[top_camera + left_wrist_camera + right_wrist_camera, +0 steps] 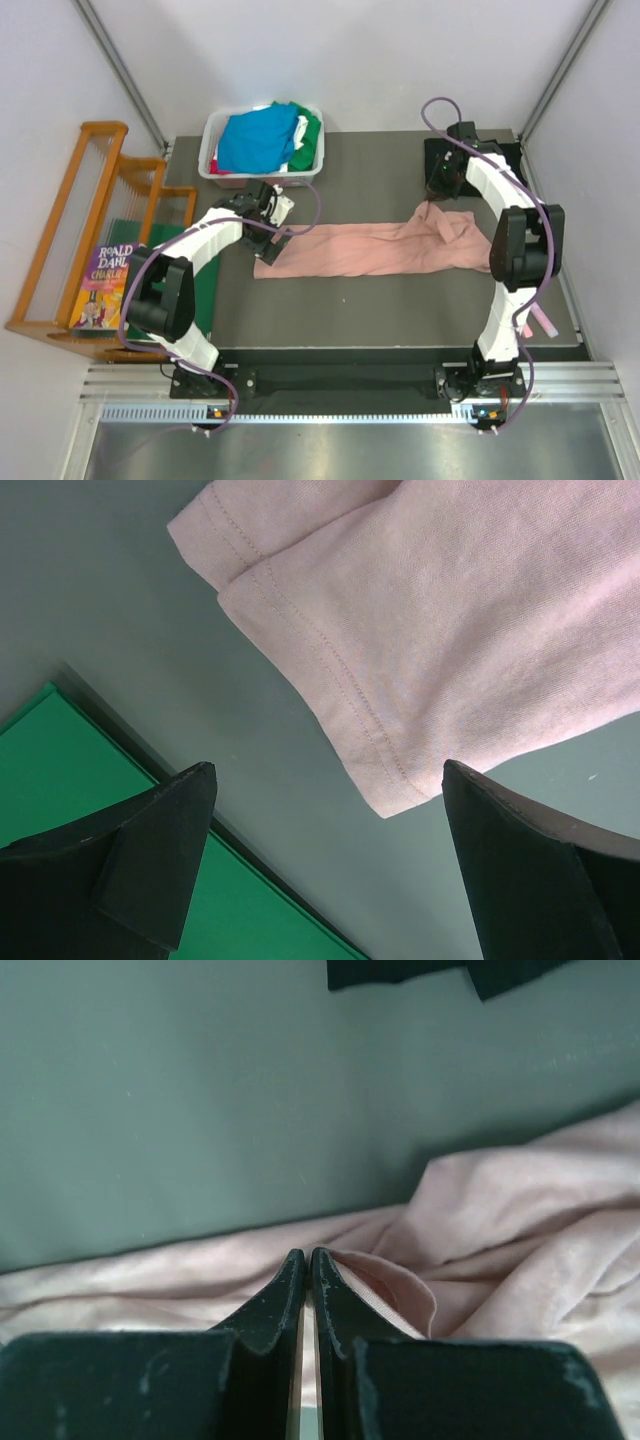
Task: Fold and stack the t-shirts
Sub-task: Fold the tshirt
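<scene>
Where any writing can be read, it is on the paperback book [100, 285] lying on the slatted wooden rack [60, 220] left of the table: "ROALD DAHL" in large letters, with a word beginning "CHARLIE" beneath. No other writing is legible.

The dusty-pink cotton t-shirt [360, 250] lies stretched sideways across the middle of the dark grey-green table mat [380, 310]. The left gripper [325, 780] hangs just above the shirt's left end with its jaws spread wide. In the left wrist view, a stitched hem corner of the pink cloth points into the gap between the fingers and touches neither. The flat bright-green board [70, 780] lies under the left finger, apart from the shirt.

The right gripper [305, 1255] is at the shirt's far right end, its jaws pressed together with the tips above the table at a raised peak of the pink cloth. A small curl of cloth stands just beside them. Whether any cloth is caught between the tips cannot be told. Beyond, at the table's far right corner, lies a black cloth shirt [400, 970], a little apart from the pink one.

A white plastic basket [260, 178] at the far left holds a heap of shirts, a bright blue one [255, 140] on top and a green one [310, 130] at the side. Plain white walls and metal frame posts enclose the table.
</scene>
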### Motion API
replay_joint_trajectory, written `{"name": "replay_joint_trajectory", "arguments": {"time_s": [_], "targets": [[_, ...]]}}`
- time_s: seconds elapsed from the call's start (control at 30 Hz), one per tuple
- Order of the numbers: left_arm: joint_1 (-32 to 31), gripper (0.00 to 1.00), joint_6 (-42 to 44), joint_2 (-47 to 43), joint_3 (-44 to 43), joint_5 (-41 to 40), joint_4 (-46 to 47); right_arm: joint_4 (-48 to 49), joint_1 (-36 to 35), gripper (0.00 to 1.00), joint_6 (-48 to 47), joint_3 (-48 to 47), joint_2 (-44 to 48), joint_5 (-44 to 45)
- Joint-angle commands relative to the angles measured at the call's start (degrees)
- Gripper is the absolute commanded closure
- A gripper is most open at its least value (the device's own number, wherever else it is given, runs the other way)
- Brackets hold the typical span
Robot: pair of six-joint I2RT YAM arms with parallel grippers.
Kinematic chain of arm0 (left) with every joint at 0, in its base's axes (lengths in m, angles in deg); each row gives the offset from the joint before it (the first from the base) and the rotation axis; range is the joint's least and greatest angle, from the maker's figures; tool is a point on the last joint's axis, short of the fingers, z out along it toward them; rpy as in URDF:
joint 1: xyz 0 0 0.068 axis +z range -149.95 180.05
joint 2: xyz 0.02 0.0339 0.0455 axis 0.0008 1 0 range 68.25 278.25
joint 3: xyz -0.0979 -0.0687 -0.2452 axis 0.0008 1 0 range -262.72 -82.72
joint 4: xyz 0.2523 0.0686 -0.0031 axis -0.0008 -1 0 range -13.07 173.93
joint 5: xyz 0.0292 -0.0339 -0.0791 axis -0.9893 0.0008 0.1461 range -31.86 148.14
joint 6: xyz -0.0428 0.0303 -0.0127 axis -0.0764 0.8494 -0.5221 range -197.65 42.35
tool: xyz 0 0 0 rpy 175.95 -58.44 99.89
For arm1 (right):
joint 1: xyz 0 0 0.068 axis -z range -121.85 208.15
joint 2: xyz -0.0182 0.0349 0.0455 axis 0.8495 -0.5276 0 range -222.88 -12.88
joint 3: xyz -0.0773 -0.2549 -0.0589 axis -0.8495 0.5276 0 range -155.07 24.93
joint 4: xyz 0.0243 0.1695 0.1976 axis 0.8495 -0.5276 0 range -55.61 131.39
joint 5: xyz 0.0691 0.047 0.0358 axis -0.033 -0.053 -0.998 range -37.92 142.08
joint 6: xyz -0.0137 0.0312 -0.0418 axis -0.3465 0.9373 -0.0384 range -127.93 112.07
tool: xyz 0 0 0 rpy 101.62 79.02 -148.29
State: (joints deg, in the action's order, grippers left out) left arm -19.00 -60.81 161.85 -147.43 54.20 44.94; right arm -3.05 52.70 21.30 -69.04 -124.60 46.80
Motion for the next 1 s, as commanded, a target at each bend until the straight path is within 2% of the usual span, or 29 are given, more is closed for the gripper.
{"name": "replay_joint_trajectory", "arguments": {"time_s": [0.0, 0.3, 0.47, 0.53, 0.73, 0.87, 0.97], "targets": [[-0.2, 0.01, 0.3, -1.75, 0.9, -0.45, 2.51, -1.52, 0.62, 1.0, 0.12, -5.08, -2.8, 0.18], [-0.2, 0.01, -0.05, -1.32, 1.95, 0.61, 2.68, 0.06, 3.43, 1.0, 1.0, -11.22, -5.7, 1.94], [-0.2, 0.01, 0.12, -1.76, 2.13, 0.34, 2.51, -3.45, 3.96, 1.0, 0.39, -17.55, -8.77, 2.12], [-0.2, 0.01, 0.21, -1.76, 1.95, -0.01, 2.51, -3.81, 3.7, 1.0, 0.38, -16.95, -7.99, 0.36], [-0.29, 0.01, 0.12, -1.06, -0.59, 0.69, 1.46, -4.16, 0.8, 0.99, -1.63, -6.24, -3.17, -0.96], [-0.29, 0.01, 0.03, -0.88, -2.0, 1.04, 0.84, -0.39, -1.84, 0.98, -1.81, 8.5, 2.9, -0.87], [-0.29, 0.01, 0.03, -0.97, -2.09, 1.22, 0.66, 1.55, -3.42, 0.97, -1.98, 15.89, 8.09, -1.14]]}}
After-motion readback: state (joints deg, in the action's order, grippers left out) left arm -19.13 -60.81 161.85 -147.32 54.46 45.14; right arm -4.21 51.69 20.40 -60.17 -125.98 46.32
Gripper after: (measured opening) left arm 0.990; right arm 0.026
